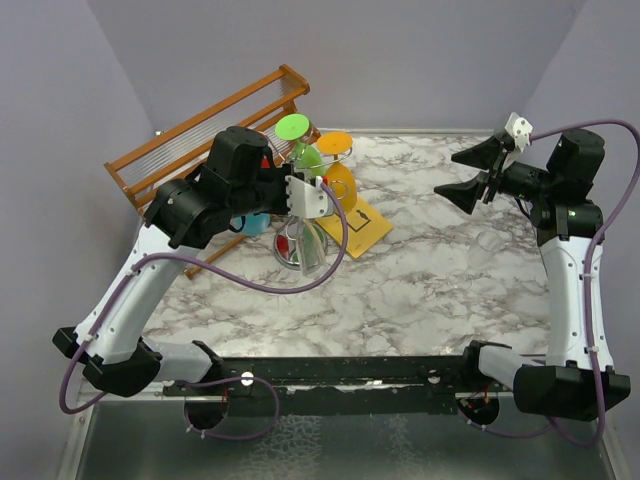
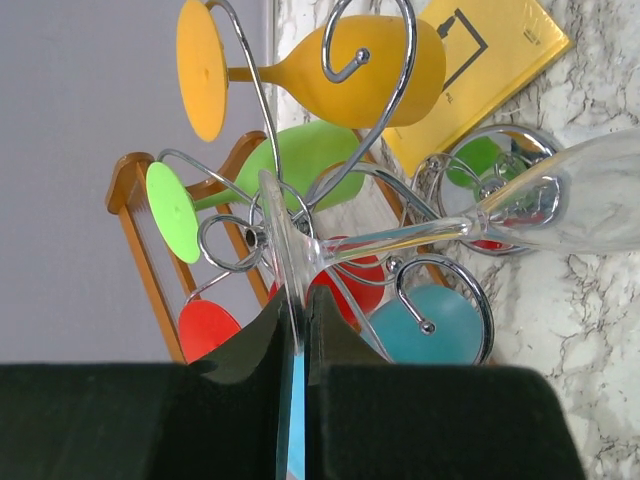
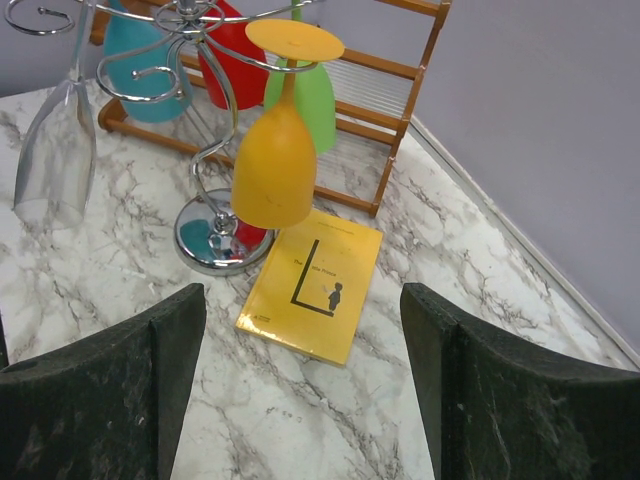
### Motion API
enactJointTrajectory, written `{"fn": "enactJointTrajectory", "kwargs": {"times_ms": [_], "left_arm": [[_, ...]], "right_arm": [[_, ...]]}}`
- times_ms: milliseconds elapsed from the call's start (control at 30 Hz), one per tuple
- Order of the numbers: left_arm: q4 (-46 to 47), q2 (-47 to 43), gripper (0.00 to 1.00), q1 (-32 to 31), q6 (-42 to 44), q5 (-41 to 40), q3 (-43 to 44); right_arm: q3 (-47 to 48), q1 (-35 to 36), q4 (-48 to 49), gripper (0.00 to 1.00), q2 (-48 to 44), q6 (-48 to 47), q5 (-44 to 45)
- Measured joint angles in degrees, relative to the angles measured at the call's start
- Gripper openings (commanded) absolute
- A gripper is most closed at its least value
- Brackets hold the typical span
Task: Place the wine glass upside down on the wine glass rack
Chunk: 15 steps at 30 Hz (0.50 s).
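- Left gripper point(image 2: 295, 310) pinches the foot of the clear wine glass point(image 2: 400, 238); glass bowl-down among the curled arms of the wire rack point(image 3: 212, 243);
- Right gripper point(image 1: 449, 174) spread wide, well apart from the rack.

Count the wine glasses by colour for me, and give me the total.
orange wine glass: 1
green wine glass: 1
red wine glass: 1
teal wine glass: 1
clear wine glass: 2
Total: 6

The wine glass point(image 3: 55, 150) is clear, the rack point(image 3: 212, 240) silver
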Motion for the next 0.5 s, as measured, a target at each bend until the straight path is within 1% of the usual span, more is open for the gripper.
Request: {"fn": "enactJointTrajectory", "kwargs": {"times_ms": [500], "left_arm": [[-0.02, 0.09, 0.0, -0.13, 1.99, -6.05, -0.55]], "right_arm": [[0.0, 0.0, 0.0, 0.79, 0.0, -0.17, -0.26]]}}
